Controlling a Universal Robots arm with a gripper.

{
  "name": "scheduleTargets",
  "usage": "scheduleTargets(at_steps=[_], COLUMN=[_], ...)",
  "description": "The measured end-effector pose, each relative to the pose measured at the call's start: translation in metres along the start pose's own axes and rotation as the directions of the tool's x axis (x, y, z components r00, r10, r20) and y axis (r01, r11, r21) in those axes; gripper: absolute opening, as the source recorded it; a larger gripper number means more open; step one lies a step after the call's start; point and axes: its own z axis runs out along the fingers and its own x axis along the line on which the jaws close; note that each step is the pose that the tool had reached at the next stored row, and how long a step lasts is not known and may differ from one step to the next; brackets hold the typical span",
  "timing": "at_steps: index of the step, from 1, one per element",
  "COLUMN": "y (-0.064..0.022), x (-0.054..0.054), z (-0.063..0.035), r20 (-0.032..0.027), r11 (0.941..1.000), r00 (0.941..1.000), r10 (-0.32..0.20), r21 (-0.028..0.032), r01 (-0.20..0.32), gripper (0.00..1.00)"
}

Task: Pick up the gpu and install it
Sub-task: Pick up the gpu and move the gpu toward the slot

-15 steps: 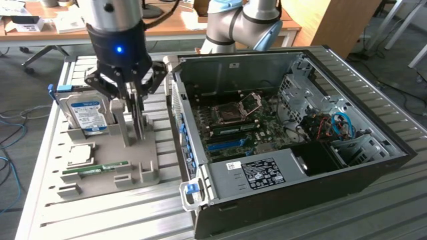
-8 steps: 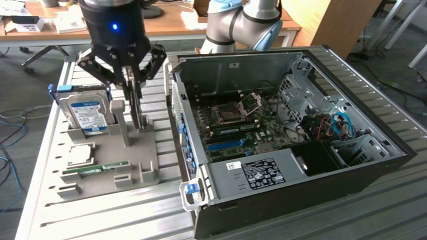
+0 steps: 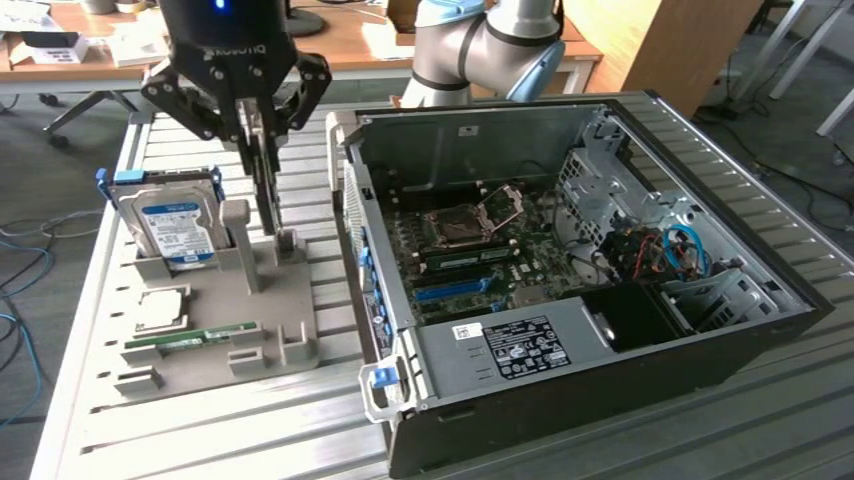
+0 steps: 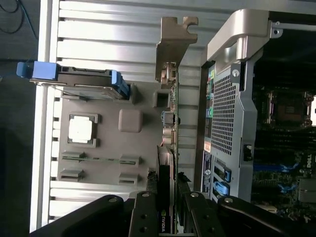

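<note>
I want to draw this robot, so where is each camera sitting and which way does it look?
Exterior view: off the arm, looking down slantwise at the open black computer case and grey parts tray on a slatted metal table; the grey arm and black gripper show.
Wrist view: on the wrist, looking past the gripper's fingers at tray and case.
Shared: the thin dark graphics card with silvery bracket, clamped in the gripper.

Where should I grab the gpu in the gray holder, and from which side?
Grip the top edge, pinching its two flat faces, from straight above. The gpu stands upright on edge in the gray holder, so its upper part is free.
</note>
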Motion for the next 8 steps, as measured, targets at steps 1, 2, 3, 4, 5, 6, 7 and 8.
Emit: scheduleTargets(at_steps=[1,2,3,4,5,6,7,8], y=[0.0001,0.0003,0.0003,0.0003,0.0003,0.0003,0.0003,0.0003], x=[-0.0001,-0.0001,-0.0001,-0.0001,-0.0001,-0.0001,-0.0001,-0.0002], z=[-0.0026,-0.0048,-0.0055,-0.0054,-0.0054,-0.0054,-0.0054,-0.0055], r20=[0.0,-0.0002,-0.0001,-0.0001,0.0,-0.0001,0.0,-0.0001], r11=[1.0,1.0,1.0,1.0,1.0,1.0,1.0,1.0], r00=[1.0,1.0,1.0,1.0,1.0,1.0,1.0,1.0], r10=[-0.001,-0.002,-0.003,-0.003,-0.003,-0.003,-0.003,-0.003], r21=[-0.0001,0.0,-0.0003,-0.0004,-0.0004,-0.0003,-0.0004,-0.0003], r01=[0.001,0.002,0.003,0.003,0.003,0.003,0.003,0.003], gripper=[0.26,0.26,0.26,0.26,0.26,0.26,0.26,0.26])
